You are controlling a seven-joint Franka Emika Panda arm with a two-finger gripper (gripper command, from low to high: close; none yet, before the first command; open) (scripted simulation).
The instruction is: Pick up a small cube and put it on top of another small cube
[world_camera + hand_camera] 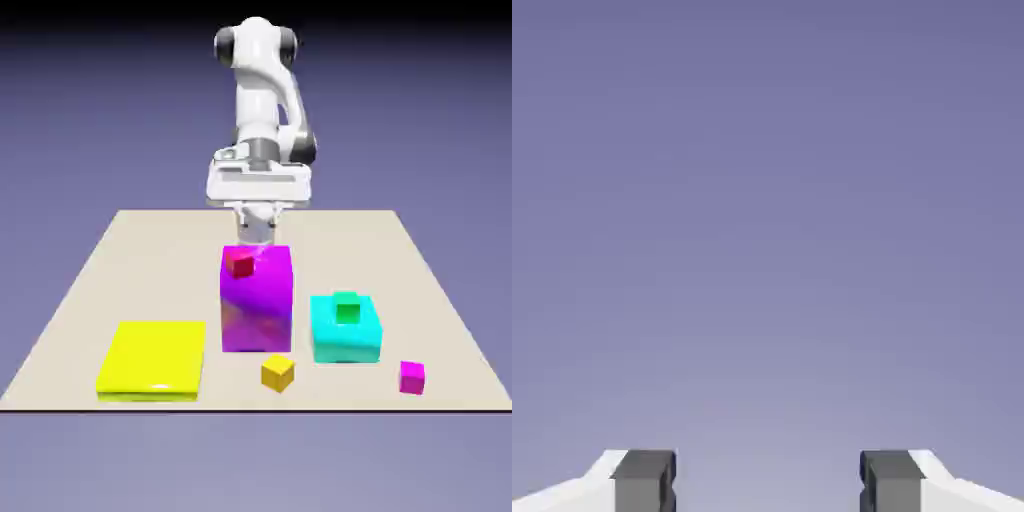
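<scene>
1. The white two-finger gripper point(768, 482) stood with its jaws wide apart and nothing between them; the hand view showed only the plain blue-violet backdrop beyond the two grey fingertips point(644, 480).
2. In the exterior view, the white robot arm point(262, 110) was folded at the far edge of the beige table point(80, 300), with the hand behind the big purple-magenta block point(257, 300).
3. The tiny plain magenta-pink cube point(412, 376) lay on the table near the front edge, at the exterior view's right, apart from every other object.
4. The tiny yellow cube point(278, 373) lay just in front of the big purple-magenta block.
5. A small red cube point(240, 264) sat on top of the big purple-magenta block.
6. A small green cube point(347, 309) sat on a cyan block point(347, 340), between the two tiny cubes and further back.
7. A flat yellow slab point(152, 358) lay at the exterior view's left.
</scene>
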